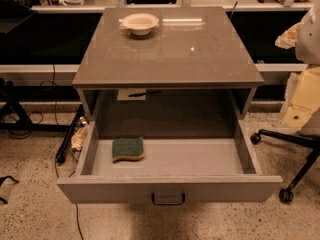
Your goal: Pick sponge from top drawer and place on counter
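Sitting at frame's right edge: gripper, state untellable; sponge (128,148) is lying frame-left in open top drawer (170,188), needing straight-down descent clearing counter (170,54) edge.

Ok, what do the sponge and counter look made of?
The sponge: soft foam, matte dark green scouring layer over a yellow base. The counter: probably laminate or polished stone, glossy grey-brown; it reflects the lights. The gripper is partly in view.

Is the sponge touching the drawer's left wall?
Apart: camera view shows bare floor between sponge and left wall of top drawer. Pincer is partly in view.
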